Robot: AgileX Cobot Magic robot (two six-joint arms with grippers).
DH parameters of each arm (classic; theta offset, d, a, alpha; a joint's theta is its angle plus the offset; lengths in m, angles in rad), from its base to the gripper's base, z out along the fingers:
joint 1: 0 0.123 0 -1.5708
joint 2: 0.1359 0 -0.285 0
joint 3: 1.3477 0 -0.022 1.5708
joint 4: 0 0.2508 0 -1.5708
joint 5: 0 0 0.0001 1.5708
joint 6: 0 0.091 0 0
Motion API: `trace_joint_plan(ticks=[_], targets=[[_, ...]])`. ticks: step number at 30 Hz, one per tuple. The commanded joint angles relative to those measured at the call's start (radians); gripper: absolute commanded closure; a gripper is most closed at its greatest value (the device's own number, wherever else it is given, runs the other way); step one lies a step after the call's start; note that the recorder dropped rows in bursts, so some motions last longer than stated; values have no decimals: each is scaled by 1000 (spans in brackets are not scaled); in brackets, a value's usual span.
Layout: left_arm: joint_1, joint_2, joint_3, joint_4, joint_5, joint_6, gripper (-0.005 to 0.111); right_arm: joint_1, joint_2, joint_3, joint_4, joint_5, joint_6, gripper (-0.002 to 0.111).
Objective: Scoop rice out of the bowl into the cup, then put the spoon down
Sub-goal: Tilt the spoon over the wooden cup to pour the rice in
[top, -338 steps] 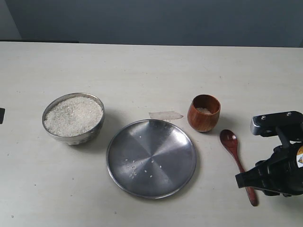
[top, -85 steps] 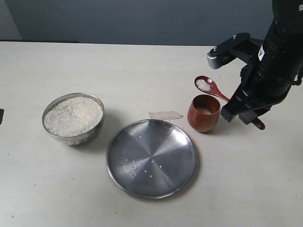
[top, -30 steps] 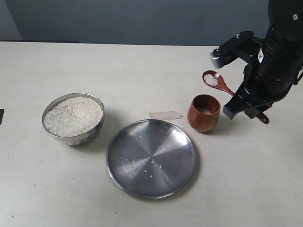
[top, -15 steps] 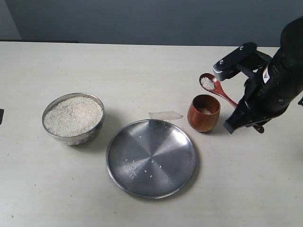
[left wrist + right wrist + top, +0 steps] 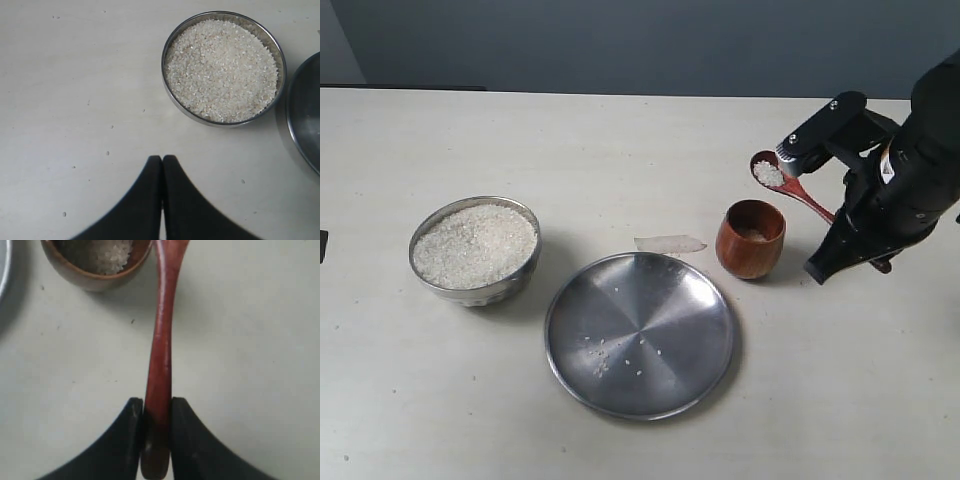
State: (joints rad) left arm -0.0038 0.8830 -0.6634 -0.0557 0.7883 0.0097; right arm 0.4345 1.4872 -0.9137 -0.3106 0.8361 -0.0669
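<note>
Right gripper [image 5: 157,412] was clamped narrow on the spoon [image 5: 161,340], gripping near the tail end of the handle, jaws pressed to both sides of the wood. From that grip the spoon's long axis ran straight out ahead of the fingers toward the cup [image 5: 95,265], and the neck passed just beside the cup's rim, not over its middle. The spoon head was cut off in the right wrist view. In the exterior view the head was raised off the table [image 5: 620,150] with a small load of rice [image 5: 768,174] in it, handle sloping down to the gripper. The head looked to be over the far right edge of the cup or just beyond it, and the depth was hard to judge. The cup was upright with a few grains already at the bottom. Judgement: the tip-in step was in hand, and the head needed a short shift toward the cup mouth, then a roll about the handle axis. Further off lay the steel plate [image 5: 640,335], then the full bowl [image 5: 485,293]. The left gripper [image 5: 162,165] was closed on nothing near the bowl, well apart from the cup, so the right arm was the nearer one.
</note>
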Motion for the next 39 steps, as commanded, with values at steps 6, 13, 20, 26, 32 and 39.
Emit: trace_joint_plan(ticks=[6,13,20,26,32,39], targets=[[-9,2,-4,-3,-6,-1,106,78,-10,4,-175,-6,56,109],[-9,2,-4,-3,-6,-1,106,78,-10,4,-201,14,72,109],[-9,2,-4,-3,-6,-1,106,78,7,4,-219,46,67,109],[-9,2,-4,-3,-6,-1,106,80,33,4,-220,62,67,109],[-9,2,-4,-3,-6,-1,106,84,55,4,-234,78,78,109],[-9,2,-4,-3,-6,-1,106,84,60,4,-241,93,84,109]])
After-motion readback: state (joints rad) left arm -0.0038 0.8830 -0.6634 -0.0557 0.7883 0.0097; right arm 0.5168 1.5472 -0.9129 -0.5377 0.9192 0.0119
